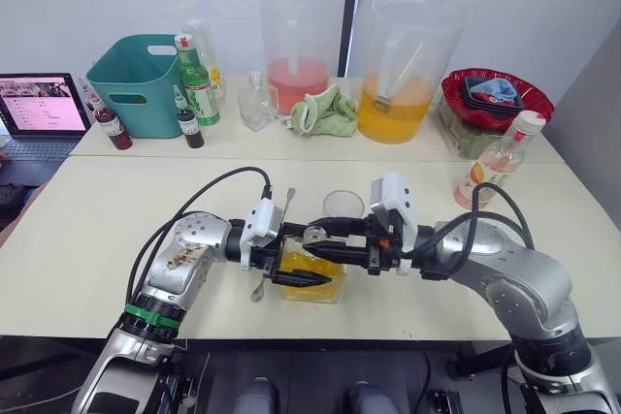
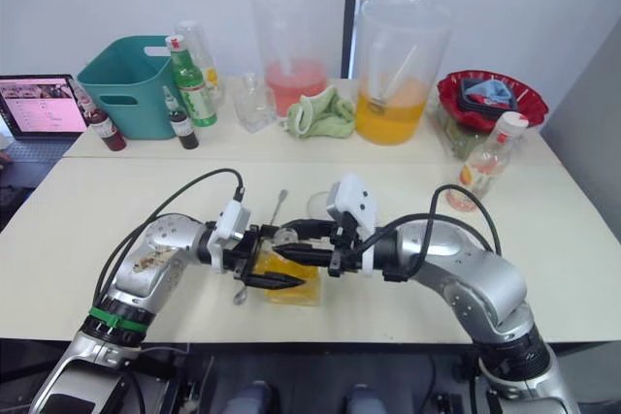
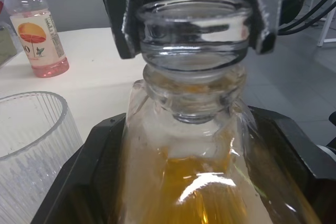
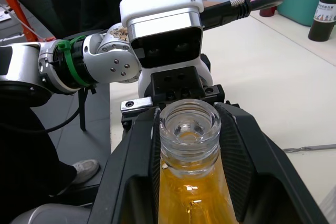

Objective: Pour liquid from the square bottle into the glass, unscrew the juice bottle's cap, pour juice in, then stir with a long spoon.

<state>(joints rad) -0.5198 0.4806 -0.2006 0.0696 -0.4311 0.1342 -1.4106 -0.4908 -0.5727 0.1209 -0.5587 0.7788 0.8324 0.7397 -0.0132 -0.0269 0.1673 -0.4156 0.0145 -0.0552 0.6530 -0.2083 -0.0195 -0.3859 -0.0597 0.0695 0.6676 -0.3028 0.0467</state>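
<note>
Both end effectors clamp the square bottle [image 1: 312, 276] standing upright between them, left end effector [image 1: 296, 273] on the body, right end effector [image 1: 325, 232] on the glass stopper in the neck, probably to pull it out for pouring into the glass [image 1: 343, 207] just beyond on the counter [image 1: 97, 220].

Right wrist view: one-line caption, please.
Both grippers clasp the square bottle, its neck closed by a glass stopper, amber liquid inside.
</note>
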